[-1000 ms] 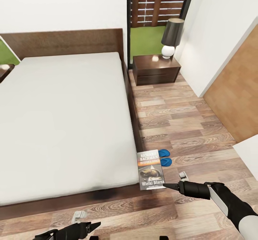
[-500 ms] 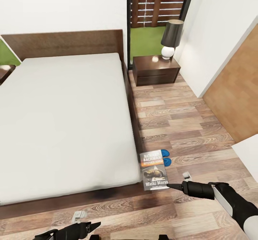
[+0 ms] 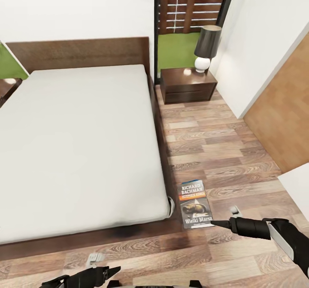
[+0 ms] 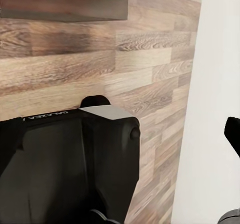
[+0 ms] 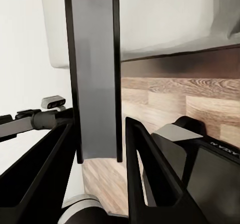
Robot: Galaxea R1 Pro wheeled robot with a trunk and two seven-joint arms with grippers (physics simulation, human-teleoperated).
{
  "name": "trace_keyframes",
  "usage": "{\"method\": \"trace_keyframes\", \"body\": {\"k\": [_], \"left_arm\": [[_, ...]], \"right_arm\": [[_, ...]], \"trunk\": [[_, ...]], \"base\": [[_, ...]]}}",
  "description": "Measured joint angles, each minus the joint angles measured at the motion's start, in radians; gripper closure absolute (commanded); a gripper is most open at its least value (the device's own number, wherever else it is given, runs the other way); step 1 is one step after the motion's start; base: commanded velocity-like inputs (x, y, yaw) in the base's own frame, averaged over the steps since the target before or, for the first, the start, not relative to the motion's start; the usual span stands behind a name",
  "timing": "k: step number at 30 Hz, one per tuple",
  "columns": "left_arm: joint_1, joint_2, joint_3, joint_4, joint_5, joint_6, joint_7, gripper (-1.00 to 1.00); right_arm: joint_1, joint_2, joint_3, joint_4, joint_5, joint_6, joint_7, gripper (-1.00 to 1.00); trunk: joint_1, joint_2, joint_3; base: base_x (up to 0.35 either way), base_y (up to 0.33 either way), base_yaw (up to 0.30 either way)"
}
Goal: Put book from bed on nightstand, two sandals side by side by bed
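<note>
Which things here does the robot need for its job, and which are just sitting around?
Needed:
book, held in the right pincer
bed
nightstand

Just there:
lamp on the nightstand
window
left pincer, idle

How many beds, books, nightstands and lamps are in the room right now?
Beds: 1, the bed
Books: 1, the book, held by the right claw
Nightstands: 1 in full, the nightstand
Lamps: 1, the lamp
Total: 4
</note>
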Motion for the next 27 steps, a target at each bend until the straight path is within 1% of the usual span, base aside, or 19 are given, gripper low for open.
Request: {"method": "trace_keyframes", "body": {"k": [27], "left_arm": [[0.0, -0.001, 0.0, 0.0, 0.0, 0.0, 0.0, -1.0]], "right_arm": [[0.0, 0.0, 0.0, -0.001, 0.002, 0.0, 0.0, 1.0]], "trunk": [[-0.104, 0.189, 0.086]], "base": [[0.0, 0.0, 0.226]]}}
